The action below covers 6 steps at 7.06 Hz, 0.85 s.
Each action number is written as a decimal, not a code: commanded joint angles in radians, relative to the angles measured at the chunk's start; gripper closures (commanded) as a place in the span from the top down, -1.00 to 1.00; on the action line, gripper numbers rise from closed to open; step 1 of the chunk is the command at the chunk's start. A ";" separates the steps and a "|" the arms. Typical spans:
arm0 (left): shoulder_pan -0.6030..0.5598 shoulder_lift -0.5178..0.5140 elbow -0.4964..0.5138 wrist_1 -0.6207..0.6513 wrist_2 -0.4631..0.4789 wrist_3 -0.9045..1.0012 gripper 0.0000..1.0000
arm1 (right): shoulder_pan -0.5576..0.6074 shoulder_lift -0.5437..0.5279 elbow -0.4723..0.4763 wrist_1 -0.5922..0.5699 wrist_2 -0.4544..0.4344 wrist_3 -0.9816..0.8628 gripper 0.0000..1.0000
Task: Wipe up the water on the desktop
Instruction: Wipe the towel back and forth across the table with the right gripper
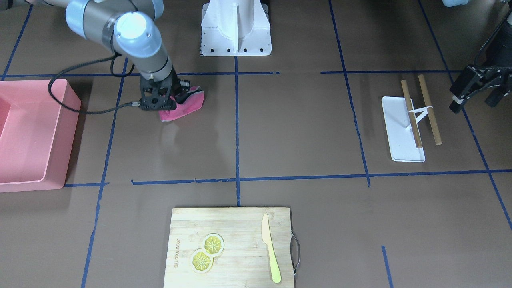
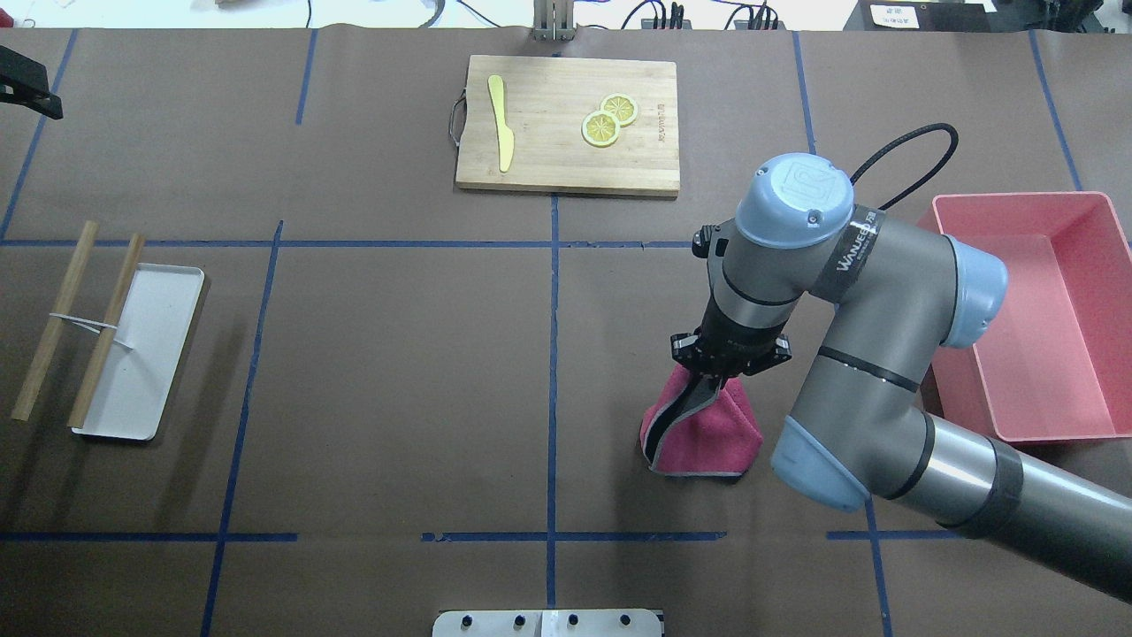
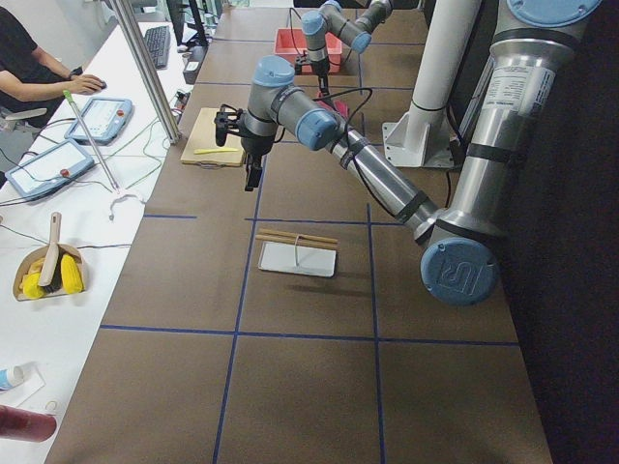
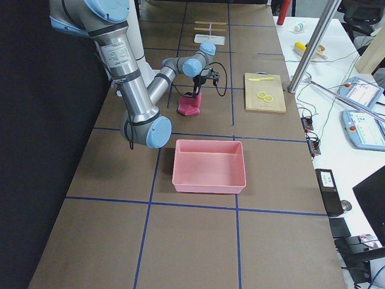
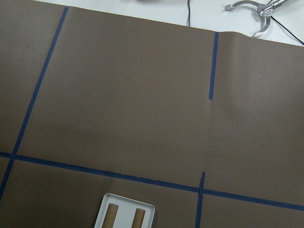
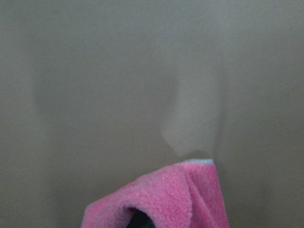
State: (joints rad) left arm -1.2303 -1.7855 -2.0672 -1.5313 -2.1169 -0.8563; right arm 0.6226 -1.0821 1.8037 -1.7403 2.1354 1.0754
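The desktop (image 2: 398,372) is a brown surface with blue tape lines. My right gripper (image 2: 705,395) is shut on a pink cloth (image 2: 707,435), pinching its top so that it hangs in a cone with its lower edge on the desktop. The cloth also shows in the front view (image 1: 188,106) and in the right wrist view (image 6: 166,199). A faint lighter patch (image 6: 194,118) lies on the desktop just beyond the cloth. My left gripper (image 1: 476,102) hangs open and empty above the desktop's far left end, near the white tray.
A pink bin (image 2: 1035,310) stands right of the right arm. A bamboo cutting board (image 2: 566,124) holds a yellow knife and two lemon slices. A white tray (image 2: 146,354) with two wooden sticks lies at the left. The robot base (image 1: 236,28) stands at the near edge.
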 commanded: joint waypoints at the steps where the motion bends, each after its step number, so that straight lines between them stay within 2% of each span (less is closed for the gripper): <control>1: 0.000 0.000 -0.004 0.002 -0.002 -0.004 1.00 | 0.104 0.001 -0.142 0.088 0.000 -0.063 -1.00; 3: 0.000 0.000 -0.002 0.002 -0.014 -0.007 1.00 | 0.210 0.007 -0.277 0.194 0.000 -0.127 -1.00; 4: 0.000 0.000 -0.002 0.002 -0.014 -0.007 1.00 | 0.248 0.011 -0.315 0.209 0.000 -0.158 -1.00; 6: 0.000 0.002 -0.002 0.002 -0.014 -0.009 1.00 | 0.295 0.034 -0.323 0.205 0.003 -0.167 -1.00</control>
State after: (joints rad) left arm -1.2302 -1.7851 -2.0694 -1.5294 -2.1302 -0.8646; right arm 0.8898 -1.0612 1.4916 -1.5373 2.1360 0.9159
